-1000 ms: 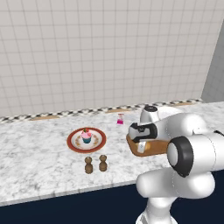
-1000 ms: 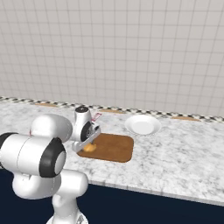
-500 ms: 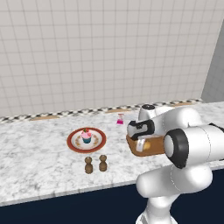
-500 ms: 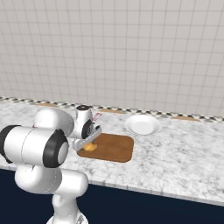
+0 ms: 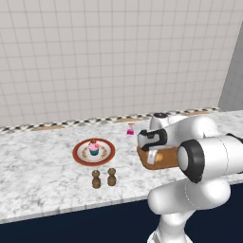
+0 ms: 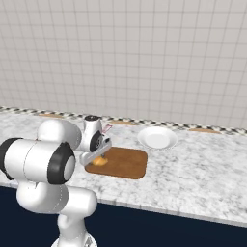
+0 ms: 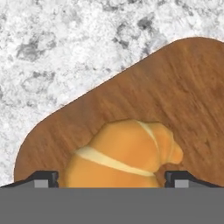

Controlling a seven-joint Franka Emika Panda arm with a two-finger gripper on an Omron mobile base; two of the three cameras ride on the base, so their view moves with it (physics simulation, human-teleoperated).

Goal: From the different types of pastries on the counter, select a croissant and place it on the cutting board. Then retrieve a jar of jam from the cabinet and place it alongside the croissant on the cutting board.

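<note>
Croissant (image 7: 124,155) lies on the cutting board (image 6: 126,164) near its left end and rounded corner, the board resting flat on the marbled counter (image 6: 193,169) toward its front edge, which judged from the layout completes the first placement and leaves free board to its right for the jam jar. Gripper (image 7: 111,178) hangs just over the pastry with jaws spread wide either side of it, apparently released, gripping nothing. Red-rimmed plate (image 5: 78,154) holds the cupcake (image 5: 93,148); the white bowl (image 6: 157,138) behind the board holds nothing visible.
</note>
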